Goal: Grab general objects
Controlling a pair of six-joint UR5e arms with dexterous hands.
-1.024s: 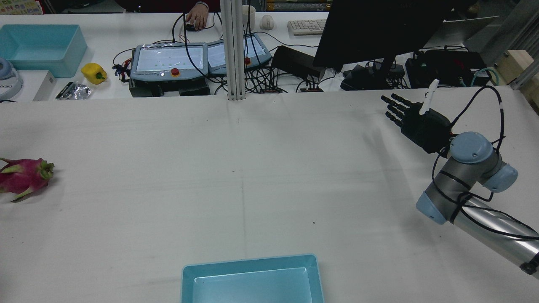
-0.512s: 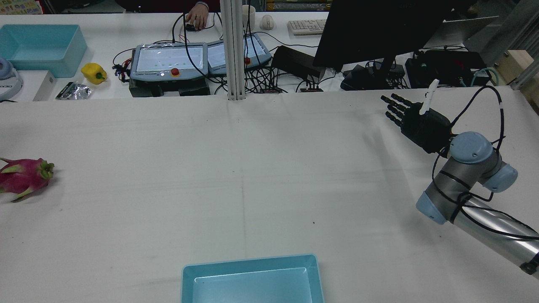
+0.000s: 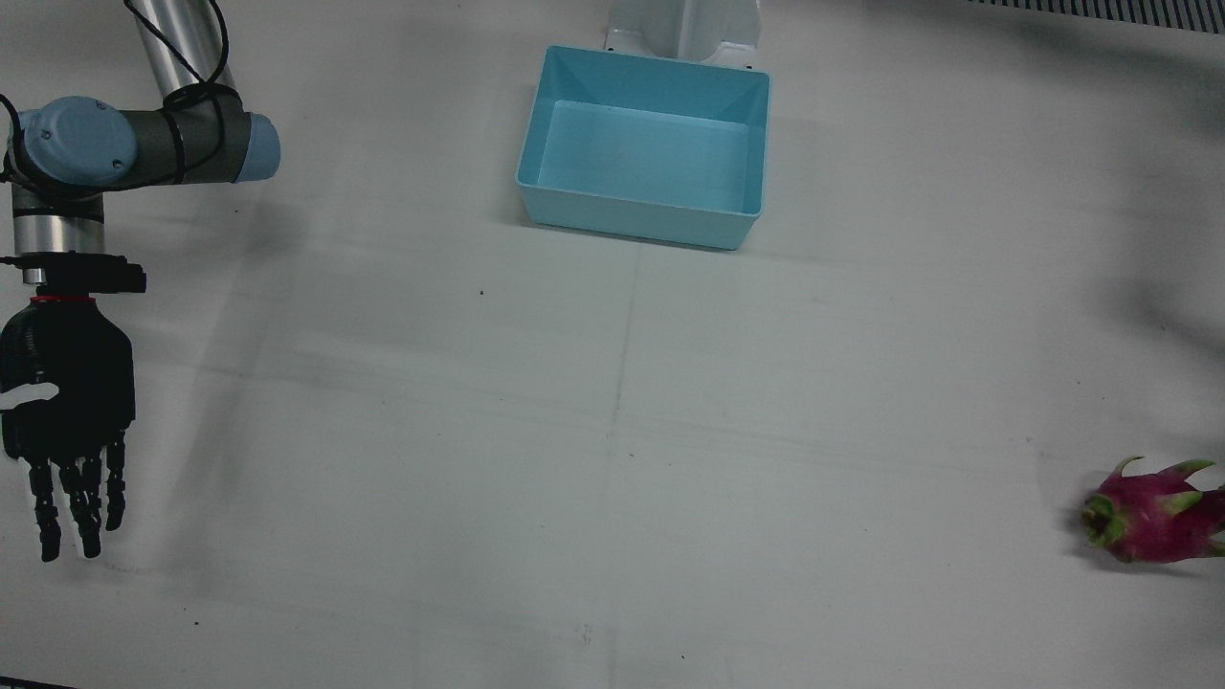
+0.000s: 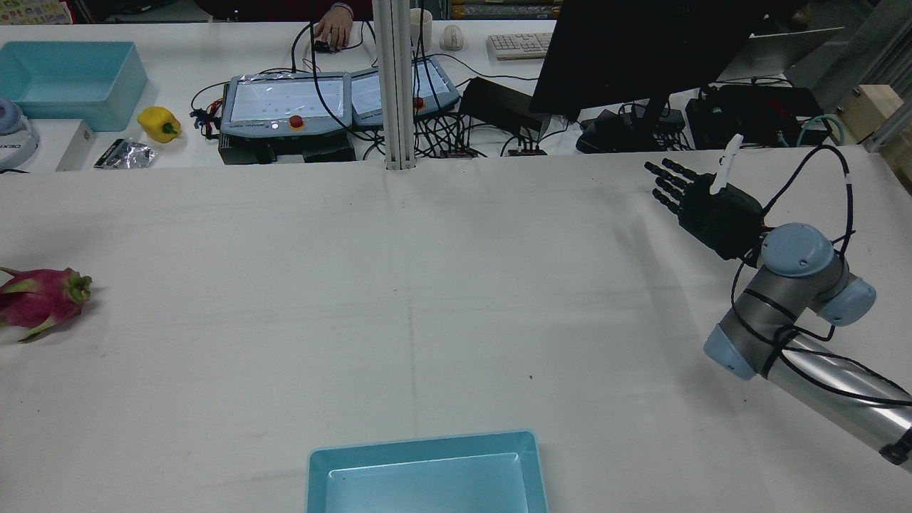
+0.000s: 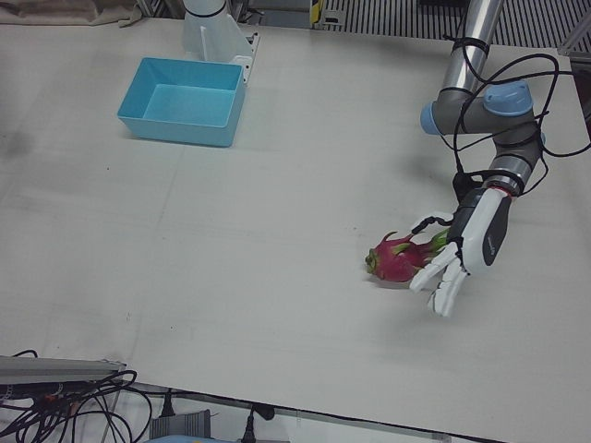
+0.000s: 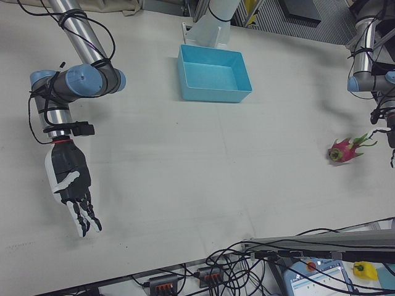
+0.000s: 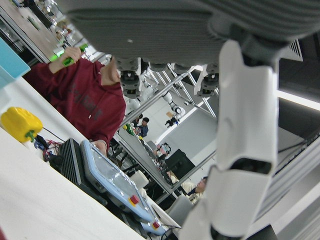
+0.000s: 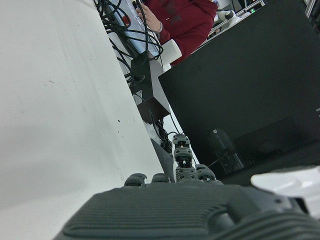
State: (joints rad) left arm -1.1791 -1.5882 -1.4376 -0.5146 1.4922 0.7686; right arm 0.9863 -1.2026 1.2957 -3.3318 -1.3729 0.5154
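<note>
The grasp is not yet made. On the wide matte white desk [image 3: 612, 478] the smooth blue plastic bin [image 3: 643, 148] sits empty. The left hand [image 5: 462, 251], fingers apart, hangs just beside the dragon fruit [image 5: 399, 257] (pink, leathery, green-tipped scales). The right hand [image 3: 65, 431] idles spread, well apart.

Even overhead light, soft shadows on table [image 3: 612, 459]; sharp fixed views; hand cameras blurred up close, ceiling-strip glare at 3 o'clock.
</note>
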